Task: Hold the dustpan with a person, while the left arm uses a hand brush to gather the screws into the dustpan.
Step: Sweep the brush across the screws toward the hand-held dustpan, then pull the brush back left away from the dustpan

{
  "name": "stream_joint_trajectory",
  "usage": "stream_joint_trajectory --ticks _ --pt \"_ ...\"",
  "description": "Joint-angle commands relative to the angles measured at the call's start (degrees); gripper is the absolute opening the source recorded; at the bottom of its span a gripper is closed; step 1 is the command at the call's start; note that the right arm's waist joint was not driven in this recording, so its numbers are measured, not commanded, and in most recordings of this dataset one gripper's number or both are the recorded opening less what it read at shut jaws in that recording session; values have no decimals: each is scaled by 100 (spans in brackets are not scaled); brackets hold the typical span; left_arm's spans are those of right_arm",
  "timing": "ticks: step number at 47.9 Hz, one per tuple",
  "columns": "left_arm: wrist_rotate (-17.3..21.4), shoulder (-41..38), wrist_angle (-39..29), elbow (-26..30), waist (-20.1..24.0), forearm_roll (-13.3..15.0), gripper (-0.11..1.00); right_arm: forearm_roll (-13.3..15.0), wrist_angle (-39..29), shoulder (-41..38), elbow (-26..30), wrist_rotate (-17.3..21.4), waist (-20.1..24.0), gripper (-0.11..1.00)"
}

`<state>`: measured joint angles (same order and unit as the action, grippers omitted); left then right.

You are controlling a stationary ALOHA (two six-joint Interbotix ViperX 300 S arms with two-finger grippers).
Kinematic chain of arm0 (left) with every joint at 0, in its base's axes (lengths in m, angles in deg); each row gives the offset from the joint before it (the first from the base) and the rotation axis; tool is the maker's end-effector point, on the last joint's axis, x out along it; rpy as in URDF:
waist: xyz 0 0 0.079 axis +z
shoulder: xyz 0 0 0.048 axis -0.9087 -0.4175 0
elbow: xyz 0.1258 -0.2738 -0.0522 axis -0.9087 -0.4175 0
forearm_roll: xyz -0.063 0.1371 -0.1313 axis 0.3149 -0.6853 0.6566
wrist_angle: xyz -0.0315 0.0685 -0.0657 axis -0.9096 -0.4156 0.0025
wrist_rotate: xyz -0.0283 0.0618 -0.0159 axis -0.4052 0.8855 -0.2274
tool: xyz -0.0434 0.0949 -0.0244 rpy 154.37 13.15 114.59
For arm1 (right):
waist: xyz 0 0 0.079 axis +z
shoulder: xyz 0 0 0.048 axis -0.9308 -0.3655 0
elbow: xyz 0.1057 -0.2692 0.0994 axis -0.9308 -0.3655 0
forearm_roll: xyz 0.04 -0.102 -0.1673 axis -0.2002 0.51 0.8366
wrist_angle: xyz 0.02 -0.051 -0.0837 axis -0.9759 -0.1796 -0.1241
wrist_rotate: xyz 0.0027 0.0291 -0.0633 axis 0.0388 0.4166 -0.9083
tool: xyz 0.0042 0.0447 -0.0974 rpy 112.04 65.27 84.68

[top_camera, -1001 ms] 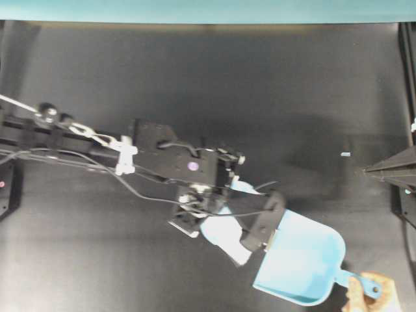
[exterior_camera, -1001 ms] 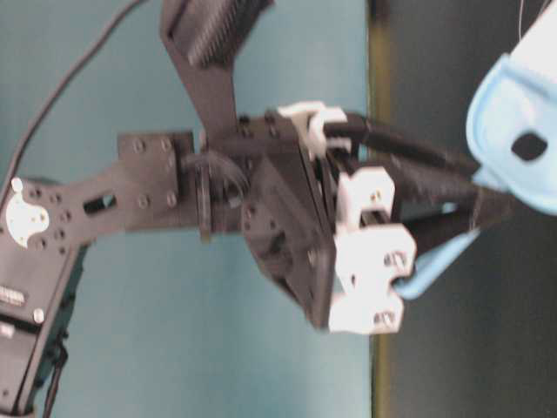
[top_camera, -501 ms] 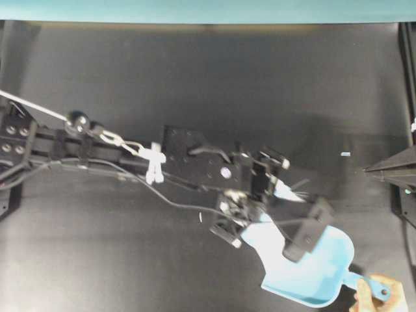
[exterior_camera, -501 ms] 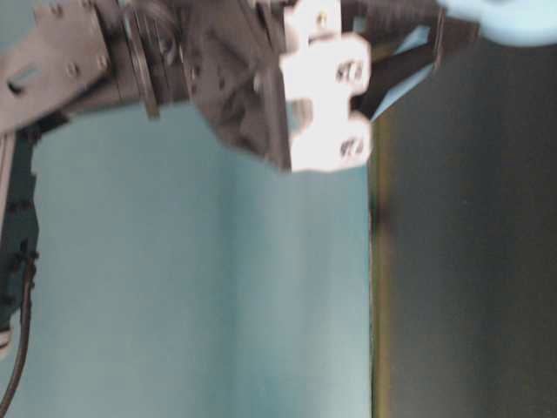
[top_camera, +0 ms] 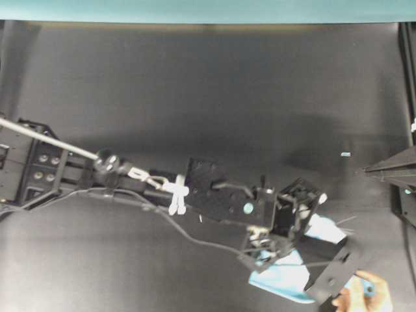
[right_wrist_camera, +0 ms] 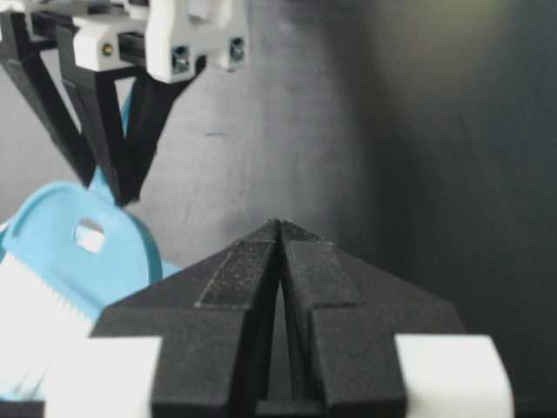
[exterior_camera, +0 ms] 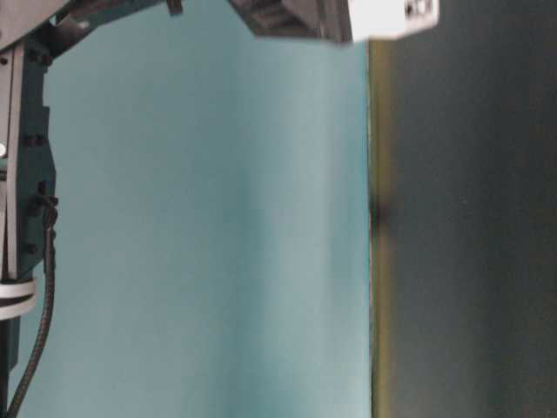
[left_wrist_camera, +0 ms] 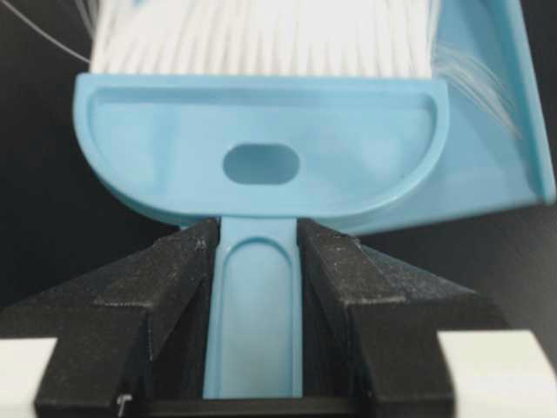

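Note:
My left gripper (left_wrist_camera: 258,235) is shut on the thin handle of the light blue hand brush (left_wrist_camera: 261,161). Its white bristles (left_wrist_camera: 261,35) point away, beside a raised wall of the dustpan (left_wrist_camera: 500,113). Overhead, the left arm (top_camera: 214,198) reaches to the lower right, where the brush (top_camera: 325,229) and the gripper's black bar cover part of the dustpan (top_camera: 283,281). The person's hand (top_camera: 364,300) holds the dustpan's handle at the bottom edge. My right gripper (right_wrist_camera: 278,225) is shut and empty, parked at the right edge (top_camera: 369,170). I can make out no loose screws.
A tiny pale scrap (top_camera: 345,154) lies on the black table left of the right gripper. A teal wall (exterior_camera: 218,261) bounds the far side. Loose cables (top_camera: 162,218) trail under the left arm. From the right wrist view the brush (right_wrist_camera: 78,252) sits low at the left.
The left arm has swept the brush to the right and toward the front edge, over the dustpan. The gripper has slid out of the top of the table-level view. The right arm has not moved.

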<state>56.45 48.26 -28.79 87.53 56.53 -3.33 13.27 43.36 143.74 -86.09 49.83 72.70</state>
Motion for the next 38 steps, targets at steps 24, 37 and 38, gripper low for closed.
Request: stream_joint_trajectory --ticks 24,37,38 --pt "-9 1169 -1063 158 -44 0 30 9 26 -26 26 -35 -9 0" --pt "-114 2083 -1107 -1204 -18 0 30 9 26 -18 35 -35 0 0" --pt "-123 2153 -1099 -1362 0 0 30 9 26 -18 35 -35 0 0"
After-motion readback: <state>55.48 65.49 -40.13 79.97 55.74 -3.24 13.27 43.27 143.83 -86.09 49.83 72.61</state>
